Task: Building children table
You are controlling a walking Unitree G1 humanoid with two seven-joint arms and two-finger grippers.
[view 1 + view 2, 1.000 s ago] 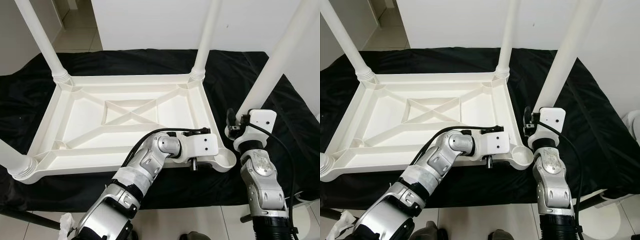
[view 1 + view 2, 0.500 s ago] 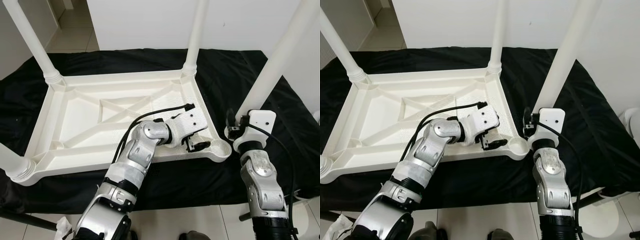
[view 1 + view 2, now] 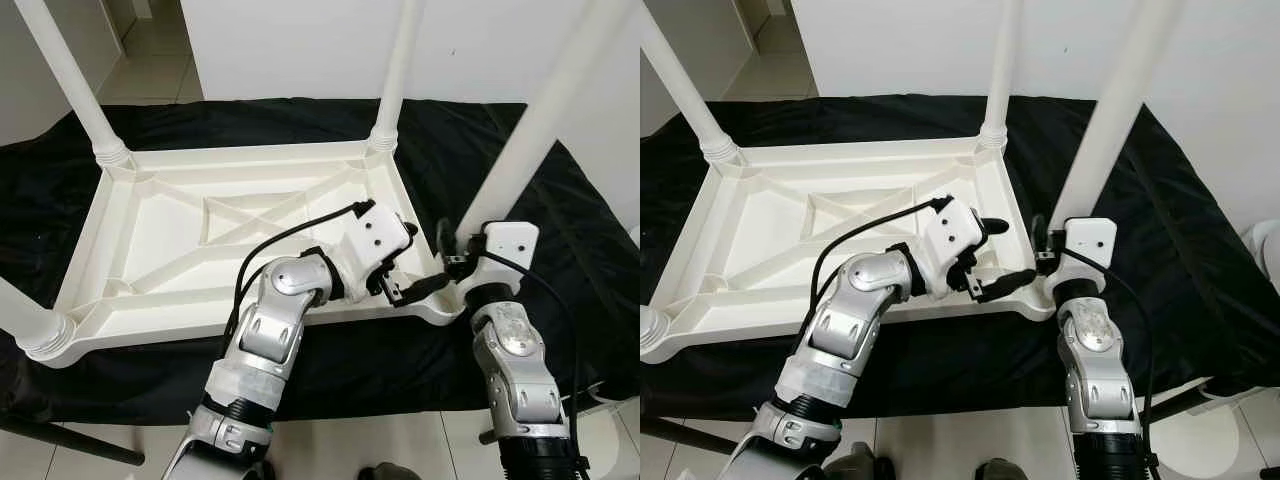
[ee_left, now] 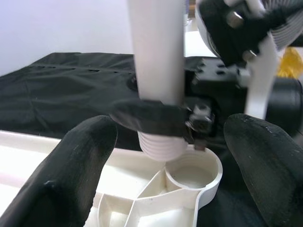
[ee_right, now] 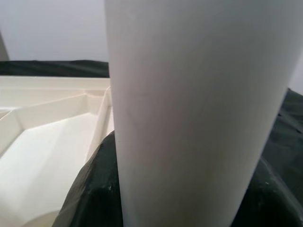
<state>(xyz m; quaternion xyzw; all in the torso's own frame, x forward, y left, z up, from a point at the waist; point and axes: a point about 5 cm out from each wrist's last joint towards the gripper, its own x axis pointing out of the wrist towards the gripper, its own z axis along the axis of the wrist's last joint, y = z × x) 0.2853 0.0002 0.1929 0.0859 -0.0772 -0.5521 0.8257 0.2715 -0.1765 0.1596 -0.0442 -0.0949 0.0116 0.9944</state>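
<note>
White plastic table leg [image 4: 156, 61], clamped in the right gripper [image 3: 452, 262], has arrived above the round corner socket [image 4: 193, 176]; left gripper [image 3: 402, 262], fingers wide, has swung beside it, ready for seating.

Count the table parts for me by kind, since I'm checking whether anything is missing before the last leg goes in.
Tabletop, upside down: 1
Legs already standing in corner sockets: 3
Leg held by the right pincer over the open socket: 1
Total: 5 parts
</note>
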